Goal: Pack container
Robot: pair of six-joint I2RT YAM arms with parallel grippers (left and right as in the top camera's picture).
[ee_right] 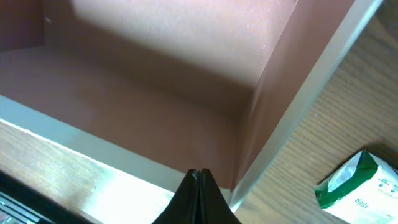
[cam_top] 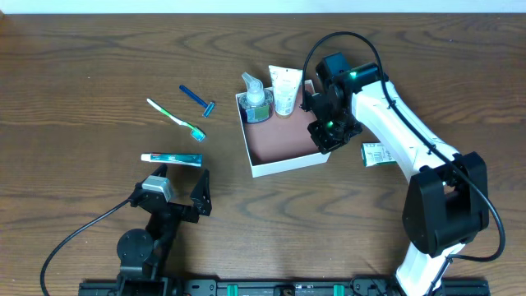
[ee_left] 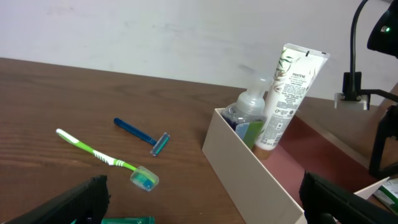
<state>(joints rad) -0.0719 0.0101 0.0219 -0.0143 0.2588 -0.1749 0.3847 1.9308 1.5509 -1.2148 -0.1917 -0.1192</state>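
One container [cam_top: 279, 141]: square, shallow, white-walled, dusty pink-brown inside, mid-table. Against its far wall stand a clear pump bottle [cam_top: 256, 100] and a white tube [cam_top: 285, 89]. Right gripper [cam_top: 330, 134] over its right wall, fingers pressed together, holding nothing. Just beyond lies a green-white packet [cam_top: 376, 154]. To the left: toothbrush [cam_top: 176, 119], blue razor [cam_top: 198, 99], toothpaste [cam_top: 171, 159]. Left gripper [cam_top: 179, 184] spread wide, empty.
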